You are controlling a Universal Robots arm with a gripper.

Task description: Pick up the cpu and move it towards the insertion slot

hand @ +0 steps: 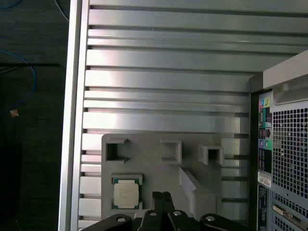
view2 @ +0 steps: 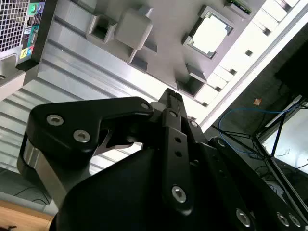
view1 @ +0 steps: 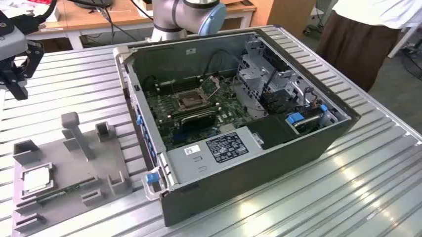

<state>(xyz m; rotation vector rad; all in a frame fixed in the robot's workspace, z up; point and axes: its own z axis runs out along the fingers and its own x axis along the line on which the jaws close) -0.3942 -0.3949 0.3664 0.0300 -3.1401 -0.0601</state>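
Jaws of the gripper point(hand: 161, 195) are pressed together with nothing between them, the black fingertips meeting in a narrow point in both wrist views. In the exterior view the gripper point(view1: 19, 89) hangs in the air above the table point(view1: 369, 187) at the exterior view's left, clear of everything below it. Beneath it lies the grey plastic tray point(hand: 144, 154), and the cpu point(hand: 126, 194) rests flat in one of its square pockets: a small square chip with a pale silvery metal face and a thin green rim, untouched. The second wrist view shows the cpu point(view2: 210, 34) as a bright, near-white square framed by the pocket's grey walls. A thin green memory stick point(view1: 66, 190) lies in the tray near the cpu point(view1: 37, 177). Well apart, towards the exterior view's right, the open computer case point(view1: 316, 143) stands on the table, with the insertion slot point(view1: 191, 100), dark-centred and metal-framed, on its green board.
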